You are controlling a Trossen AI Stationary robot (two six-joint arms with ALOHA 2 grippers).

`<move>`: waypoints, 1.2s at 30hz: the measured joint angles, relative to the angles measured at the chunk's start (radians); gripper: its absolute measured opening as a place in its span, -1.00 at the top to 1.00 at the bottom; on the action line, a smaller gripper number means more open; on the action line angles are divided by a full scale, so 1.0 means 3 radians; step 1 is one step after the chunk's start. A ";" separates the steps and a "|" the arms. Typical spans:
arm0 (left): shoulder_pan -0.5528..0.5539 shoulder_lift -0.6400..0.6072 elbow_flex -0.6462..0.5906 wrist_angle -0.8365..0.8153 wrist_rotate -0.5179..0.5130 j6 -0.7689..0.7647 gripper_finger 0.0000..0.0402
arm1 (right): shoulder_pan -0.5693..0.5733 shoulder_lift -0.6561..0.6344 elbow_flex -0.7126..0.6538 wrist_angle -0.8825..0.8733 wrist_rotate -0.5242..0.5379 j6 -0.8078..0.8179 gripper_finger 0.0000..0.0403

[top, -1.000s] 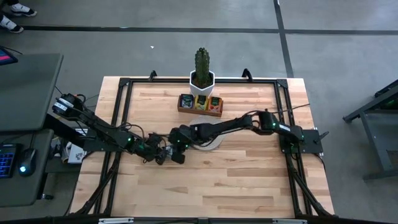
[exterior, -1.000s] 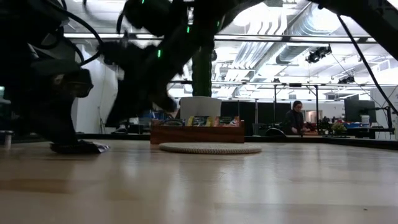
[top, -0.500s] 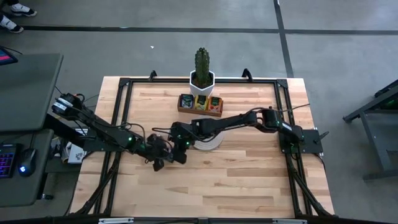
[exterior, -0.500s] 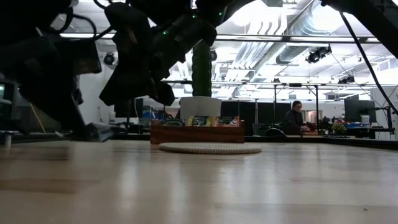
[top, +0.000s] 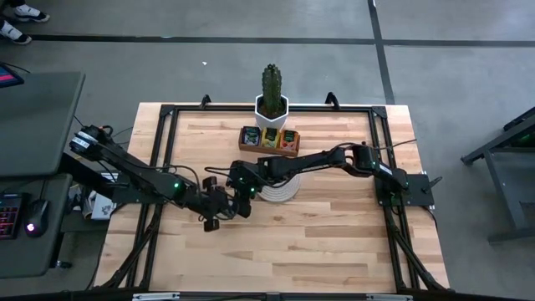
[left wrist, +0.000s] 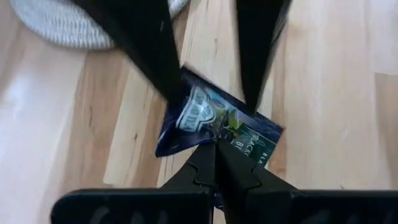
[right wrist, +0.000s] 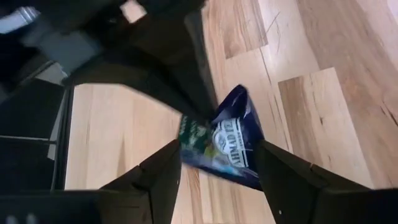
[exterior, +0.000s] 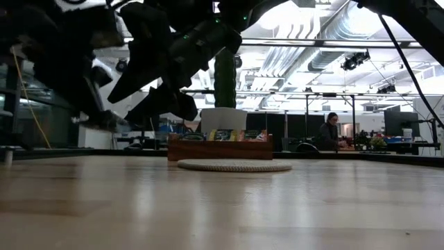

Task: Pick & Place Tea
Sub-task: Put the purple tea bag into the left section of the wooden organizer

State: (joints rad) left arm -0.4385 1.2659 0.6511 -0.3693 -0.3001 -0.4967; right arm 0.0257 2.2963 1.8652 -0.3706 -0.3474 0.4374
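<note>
Tea sachet (left wrist: 214,121) pinched in left fingers (left wrist: 211,149), right fingers (right wrist: 217,165) spread around it, beside woven mat (top: 280,191)

Light wood plank table (top: 318,234) with a black frame around the edge. Sitting on it: a round woven mat (top: 280,191), a wooden tray (top: 268,149) of tea sachets, and a white potted cactus (top: 272,94) just behind.

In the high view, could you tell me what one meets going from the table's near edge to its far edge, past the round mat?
Round woven mat → brown wooden tray with tea sachets → white pot holding a cactus.
</note>
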 joint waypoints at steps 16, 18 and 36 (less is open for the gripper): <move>0.0000 -0.0005 0.0257 -0.0514 0.0124 0.0395 1.00 | -0.0044 -0.0083 0.0005 -0.0109 -0.0005 0.0070 0.01; 0.0000 -0.0005 0.0257 -0.0519 0.0194 0.0510 1.00 | -0.0068 -0.0083 0.0005 -0.0122 -0.0059 -0.0002 0.01; 0.0000 -0.0005 0.0258 -0.0238 0.0523 0.1622 1.00 | -0.0096 -0.0084 0.0004 0.0037 -0.0552 -0.1052 0.01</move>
State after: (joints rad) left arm -0.4385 1.2644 0.7284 -0.4408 -0.1433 -0.0100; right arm -0.0030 2.2711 1.8664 -0.3594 -0.5131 0.1219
